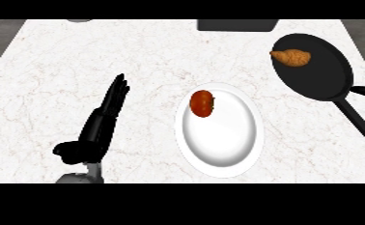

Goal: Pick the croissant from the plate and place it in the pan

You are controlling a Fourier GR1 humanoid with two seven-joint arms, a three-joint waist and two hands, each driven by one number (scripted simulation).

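**A:** Any sign of the croissant (291, 57)?

**B:** Yep, lying inside the black pan (317, 81), out at 2 o'clock on the white marble table (57, 74). Tucked toward the pan's 10 o'clock rim, clear of the plate. Pan handle sticking out toward 5 o'clock.

**A:** Anything on the plate?

**B:** White plate (221, 147) just below centre, with one reddish-brown lump (203, 104) near its 11 o'clock edge. Some kind of food, can't tell which.

**A:** Robot hands?

**B:** Left robot hand (100, 122) down at 8 o'clock, well apart from the plate. Spread flat, fingers straight and side by side, aimed at 1 o'clock, holding nothing. As for the right robot hand (358, 90), just a dark sliver at the 3 o'clock edge above the pan handle, so can't tell its state.

**A:** Anything else?

**B:** Dark box (236, 24) at 12 o'clock, cut off by the far edge.
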